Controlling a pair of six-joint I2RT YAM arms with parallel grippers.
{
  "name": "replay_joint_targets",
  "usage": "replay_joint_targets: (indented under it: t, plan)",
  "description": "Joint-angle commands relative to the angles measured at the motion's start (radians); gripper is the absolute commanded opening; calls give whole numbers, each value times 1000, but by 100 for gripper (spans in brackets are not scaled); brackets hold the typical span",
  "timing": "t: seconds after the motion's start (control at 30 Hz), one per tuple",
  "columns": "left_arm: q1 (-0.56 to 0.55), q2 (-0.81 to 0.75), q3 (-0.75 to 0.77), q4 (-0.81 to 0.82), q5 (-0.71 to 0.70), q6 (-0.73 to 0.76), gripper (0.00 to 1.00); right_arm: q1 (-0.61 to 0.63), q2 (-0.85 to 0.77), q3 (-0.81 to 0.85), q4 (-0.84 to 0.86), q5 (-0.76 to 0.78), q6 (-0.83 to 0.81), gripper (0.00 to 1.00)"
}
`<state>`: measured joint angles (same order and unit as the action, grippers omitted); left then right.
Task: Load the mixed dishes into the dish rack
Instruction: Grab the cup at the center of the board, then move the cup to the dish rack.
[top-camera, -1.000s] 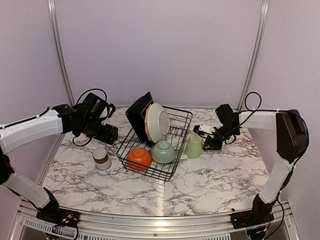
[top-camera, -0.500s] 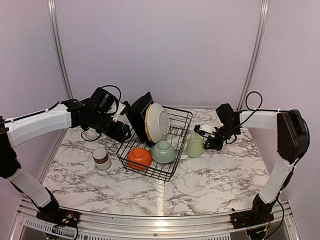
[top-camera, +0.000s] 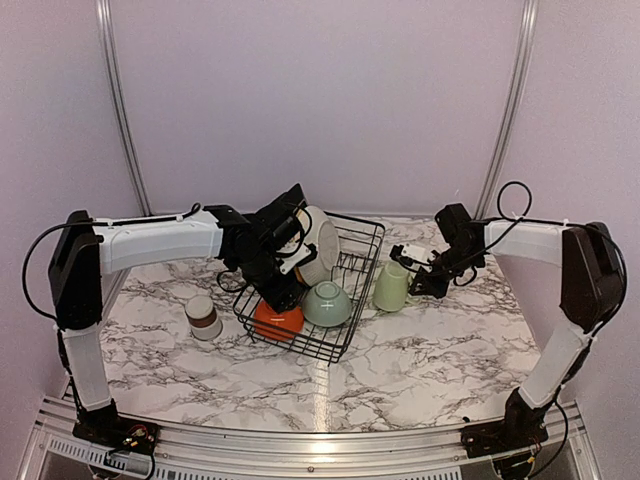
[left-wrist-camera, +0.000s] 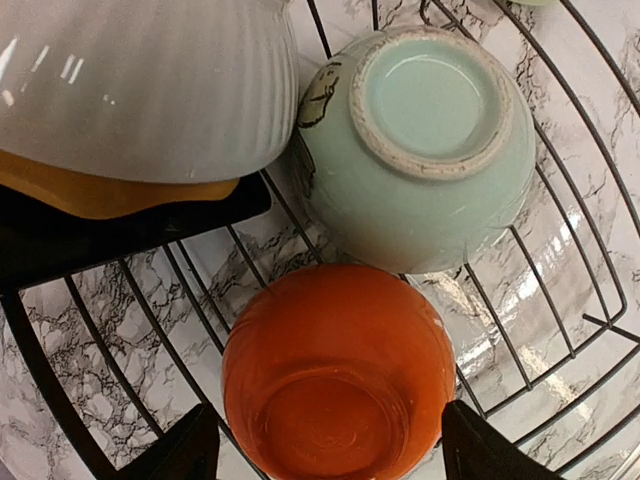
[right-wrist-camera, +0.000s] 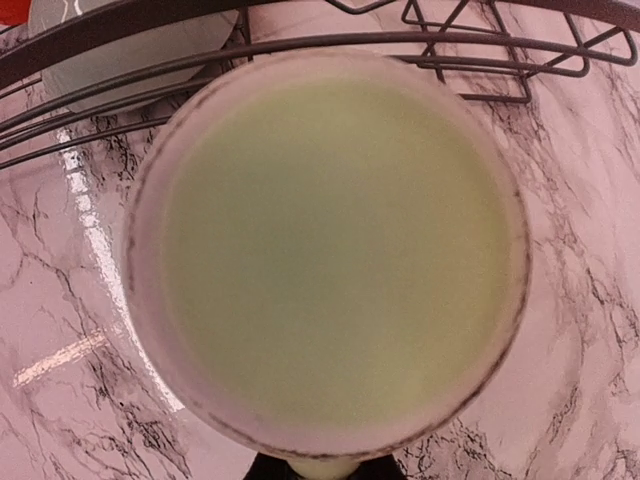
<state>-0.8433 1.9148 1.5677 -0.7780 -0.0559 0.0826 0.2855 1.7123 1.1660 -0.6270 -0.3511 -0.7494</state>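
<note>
Marble table (top-camera: 430, 370), top view, bases at 6 o'clock.

Nearest: small grey-brown cup (top-camera: 203, 317) upright on the marble, at 9 o'clock of the dish rack (top-camera: 325, 354), near it but apart. Not yet loaded.

Rack, near end: orange bowl (left-wrist-camera: 335, 375) upside down on the wires. Pale green bowl (left-wrist-camera: 425, 150) just beside it at 1 o'clock in the left wrist view, also inverted.

Left gripper (left-wrist-camera: 330, 452) hangs over the orange bowl, pincer wide, one finger on each side of it. No contact visible. Holds nothing.

At 3 o'clock of the rack, outside the wire: pale green mug (right-wrist-camera: 330, 250), upside down on the table. Right gripper (top-camera: 420, 282) sits at its handle side, pincer drawn narrow on the handle as far as the wrist view shows.

Rack, far end: white bowl (left-wrist-camera: 140, 80) leaning on the yellow plate (left-wrist-camera: 90, 195), black square plates (top-camera: 275, 222) behind, at 11 o'clock.

Step in hand, by my reading: mug pickup. Next move calls for a lift above the rack's rim, then a carry toward 9 o'clock into free space without knocking the pale green bowl.
</note>
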Motion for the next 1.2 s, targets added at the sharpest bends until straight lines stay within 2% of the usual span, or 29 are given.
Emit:
replay_joint_targets:
  t: [0.0,0.3,0.4,0.5,0.67,0.93,1.17]
  plan:
    - [-28,51,44,-101,-123,62,79,-9,-55,6,47,-42,18,0]
    - [-52,146,77,-124,-230,128,82,-9,-49,12,52,-61,19,0]
    - [-54,188,91,-123,-338,137,81,-9,-50,14,50,-65,21,0]
    - [-54,206,94,-84,-432,154,79,-9,-56,11,51,-63,21,0]
    - [-59,222,101,-4,-485,182,78,-9,-57,11,49,-69,25,0]
    - [-81,160,116,6,-456,159,78,-8,-120,20,24,-66,35,0]
    - [-96,28,115,61,-340,113,82,-8,-217,91,-46,-60,41,0]
